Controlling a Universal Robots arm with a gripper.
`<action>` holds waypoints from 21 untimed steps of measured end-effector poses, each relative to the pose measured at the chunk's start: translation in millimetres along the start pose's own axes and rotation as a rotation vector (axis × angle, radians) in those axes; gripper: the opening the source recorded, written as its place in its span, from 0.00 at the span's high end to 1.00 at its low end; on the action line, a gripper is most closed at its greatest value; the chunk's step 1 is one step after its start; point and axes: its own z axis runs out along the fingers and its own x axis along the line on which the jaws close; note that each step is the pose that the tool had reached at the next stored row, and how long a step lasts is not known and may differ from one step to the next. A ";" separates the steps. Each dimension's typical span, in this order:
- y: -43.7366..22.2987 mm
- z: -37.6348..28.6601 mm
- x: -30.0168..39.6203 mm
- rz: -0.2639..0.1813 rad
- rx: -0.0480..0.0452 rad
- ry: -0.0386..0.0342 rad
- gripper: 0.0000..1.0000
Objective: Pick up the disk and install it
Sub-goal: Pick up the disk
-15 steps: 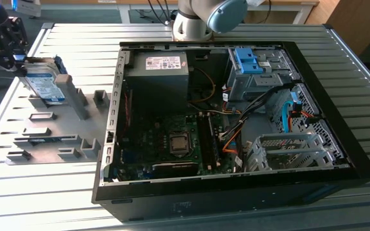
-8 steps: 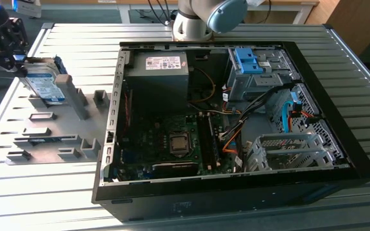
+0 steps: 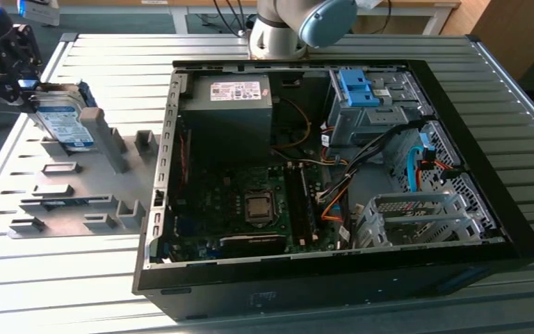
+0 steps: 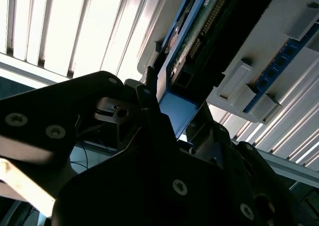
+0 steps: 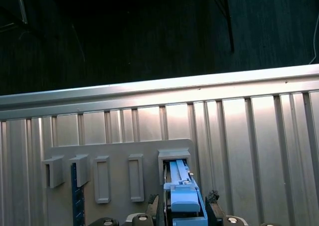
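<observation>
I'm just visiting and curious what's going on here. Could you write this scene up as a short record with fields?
tool: gripper, at the exterior view's left
fingers: opening on either side of the disk
disk: on edge at a slot of the grey holder plate
computer case: open, lying on its side beside the plate
table: ribbed metal
installed: not yet, the disk is outside the case
</observation>
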 end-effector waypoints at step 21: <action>0.0 0.7 0.0 0.000 0.0001 0.0007 0.63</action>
